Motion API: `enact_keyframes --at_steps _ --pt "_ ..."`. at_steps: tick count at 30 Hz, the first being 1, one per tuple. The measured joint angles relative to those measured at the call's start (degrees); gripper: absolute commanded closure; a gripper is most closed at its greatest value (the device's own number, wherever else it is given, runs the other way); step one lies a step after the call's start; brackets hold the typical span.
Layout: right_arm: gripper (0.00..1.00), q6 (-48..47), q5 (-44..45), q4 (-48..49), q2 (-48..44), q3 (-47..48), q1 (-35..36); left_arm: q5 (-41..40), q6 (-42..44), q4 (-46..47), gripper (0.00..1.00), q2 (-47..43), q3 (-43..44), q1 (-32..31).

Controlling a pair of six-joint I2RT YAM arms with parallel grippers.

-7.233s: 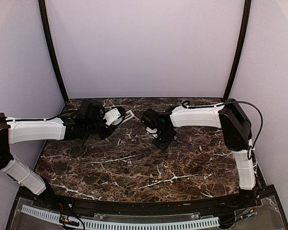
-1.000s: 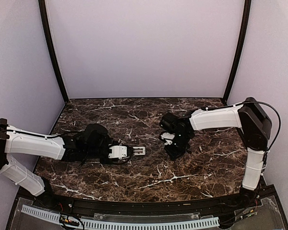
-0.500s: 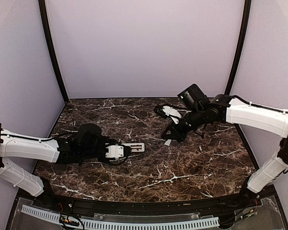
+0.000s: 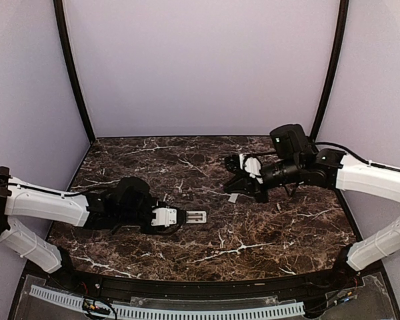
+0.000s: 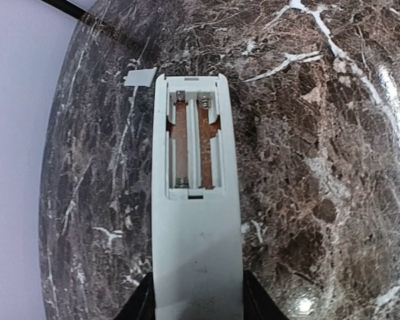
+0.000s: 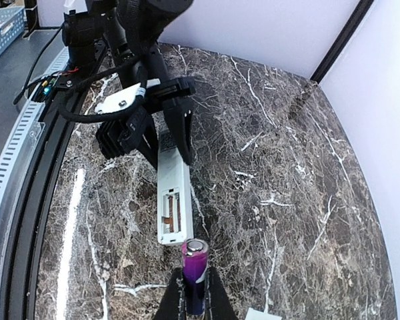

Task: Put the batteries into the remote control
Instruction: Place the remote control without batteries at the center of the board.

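This is looking like a robotics lab test cell: plain pale lilac wall panels (image 4: 200, 67) are closing in a dark brown marble-patterned worktop (image 4: 273, 233) on three sides, black curved poles (image 4: 72, 73) are standing at the far corners, and a white slotted cable duct (image 4: 167, 311) with loose coloured wires (image 4: 93, 308) is running along the near edge.

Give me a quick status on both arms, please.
Left jaws shut on slim white plastic remote, bay open, empty. Right jaws shut on purple cylindrical battery, short of remote. Small white flat piece lies aside.

Both arms stretched inward — left arm (image 4: 50, 205) low, right arm (image 4: 373, 179) raised; jaws clamped.
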Motion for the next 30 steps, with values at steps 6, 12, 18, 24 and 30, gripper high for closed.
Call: enact_keyframes --at_steps 6,12,18,24,30 --pt "1.00 -3.1 0.1 0.5 -0.1 -0.9 0.0 4.6 -8.6 -5.9 1.00 8.2 5.3 -0.3" --pt "1.00 -0.9 -0.3 -3.5 5.6 2.3 0.0 4.5 -12.9 -9.6 0.99 15.4 8.9 -0.4" --pt "1.00 2.9 1.2 -7.5 11.1 3.8 0.0 5.0 -13.7 -11.6 0.83 17.7 12.0 -1.0" --pt "1.00 4.3 3.2 -10.2 13.7 5.8 0.0 5.5 -13.5 -13.0 0.47 18.6 13.2 -1.0" --pt "1.00 4.4 5.6 -12.9 15.8 7.7 0.0 5.5 -13.7 -15.7 0.25 18.2 13.1 -1.0"
